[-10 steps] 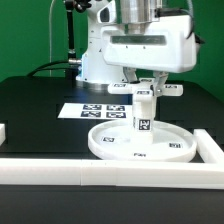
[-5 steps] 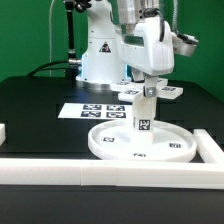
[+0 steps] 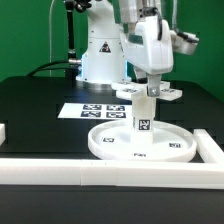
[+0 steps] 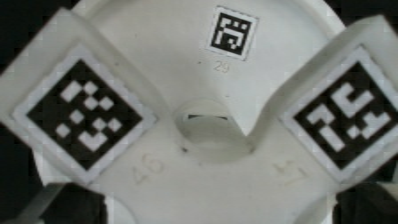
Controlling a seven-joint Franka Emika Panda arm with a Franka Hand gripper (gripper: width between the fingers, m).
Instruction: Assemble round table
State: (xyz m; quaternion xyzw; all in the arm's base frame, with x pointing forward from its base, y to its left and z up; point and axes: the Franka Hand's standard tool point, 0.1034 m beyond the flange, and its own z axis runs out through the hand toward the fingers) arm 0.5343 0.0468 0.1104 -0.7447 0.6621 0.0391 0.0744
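All round table parts are smooth white plastic, matte, and tagged with small black-and-white square markers. The disc top [image 3: 112, 148] is a large flat round plate with a raised rim, laid flat on the black table [image 3: 35, 100]. The leg [image 3: 143, 119] is a short cylinder, stood upright at the disc's centre, with a marker on its side. The cross-shaped base [image 3: 169, 93] is flat with broad arms and is seated level on the leg's upper end.

The gripper [image 3: 150, 86] is positioned straight above the base, with its fingertips down at the base's centre. The leg is directly beneath the fingers and the disc top lower still, spread out on all sides below them. The fingers are not clamped on the base but standing open; one of them can be seen in the exterior view.

In the wrist view the base [image 4: 199, 150] fills the picture: two arms with large square markers and a rounded notch between them at the hub. No fingertip is seen clearly there.

The marker board [image 3: 93, 110] is a thin flat sheet lying beyond the disc, behind the fingers. A long white border bar [image 3: 100, 168] is laid along the near table edge.
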